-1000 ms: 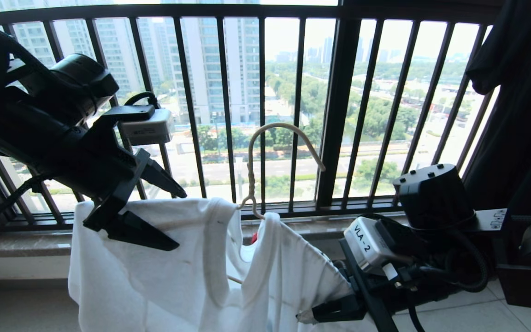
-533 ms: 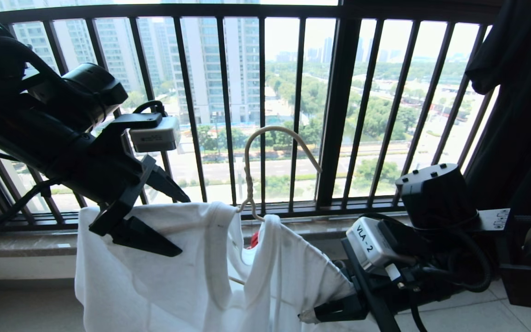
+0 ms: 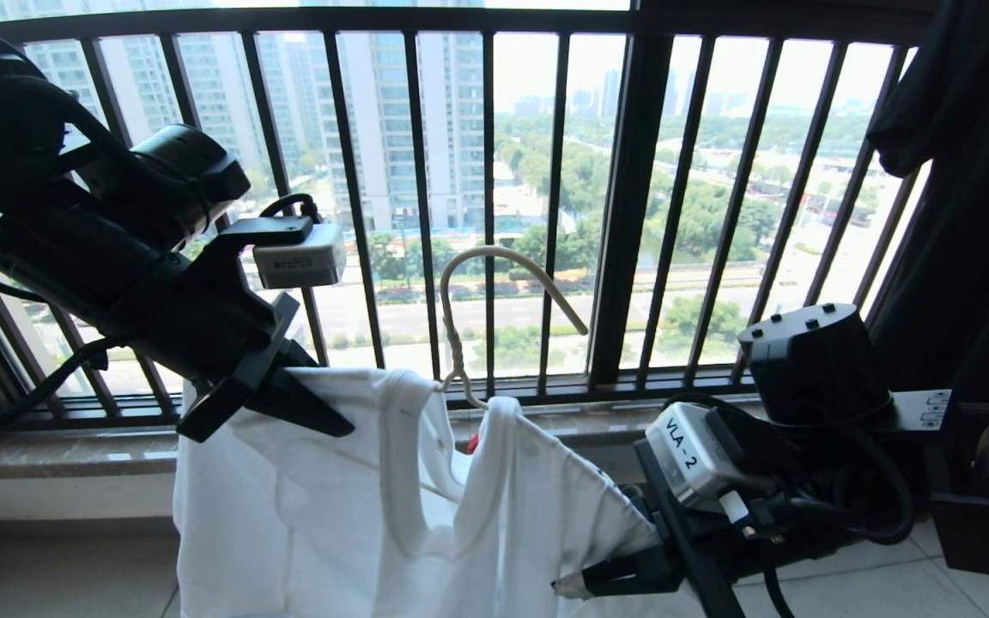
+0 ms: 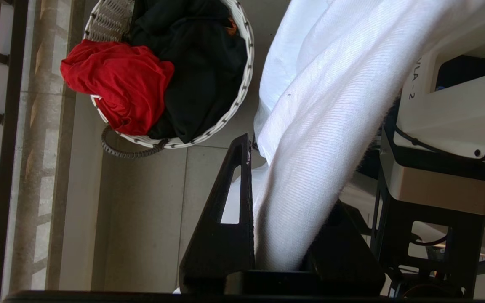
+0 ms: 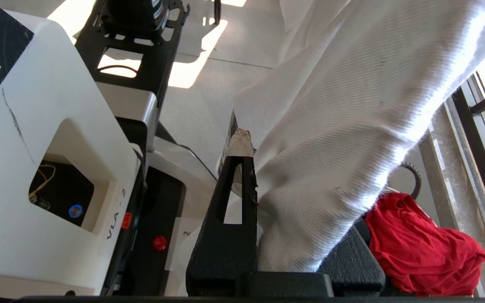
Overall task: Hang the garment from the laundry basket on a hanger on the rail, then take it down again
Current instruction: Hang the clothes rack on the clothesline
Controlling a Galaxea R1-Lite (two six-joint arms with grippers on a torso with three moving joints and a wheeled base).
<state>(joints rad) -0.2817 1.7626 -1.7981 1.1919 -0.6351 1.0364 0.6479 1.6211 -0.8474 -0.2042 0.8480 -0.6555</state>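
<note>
- Between my 2 grippers hangs 1 white garment (image 3: 348,506), stretched in front of the dark balcony railing (image 3: 627,206).
- At the garment's upper left corner, my left gripper (image 3: 323,412) has its 2 jaws clamped on the cloth; the left wrist view shows the fabric pinched between both fingers (image 4: 225,227).
- At the garment's lower right edge, my right gripper (image 3: 576,586) is clamped on the cloth too, 1 taped fingertip (image 5: 241,143) pressed against the weave.
- 1 cream hanger (image 3: 494,283) sits inside the neck opening, its twisted neck rising out of the collar and its long hook standing free in front of the railing bars, hooked on nothing.
- On the floor beside the railing's stone sill stands 1 laundry basket (image 4: 242,84) with a white-and-dark woven rim and 1 dark handle loop.
- Inside the basket lie 2 other pieces: 1 red cloth (image 4: 116,84) spilling over the rim and 1 black cloth (image 4: 200,67).
- At the right edge of the head view hangs 1 more black garment (image 3: 967,172).
</note>
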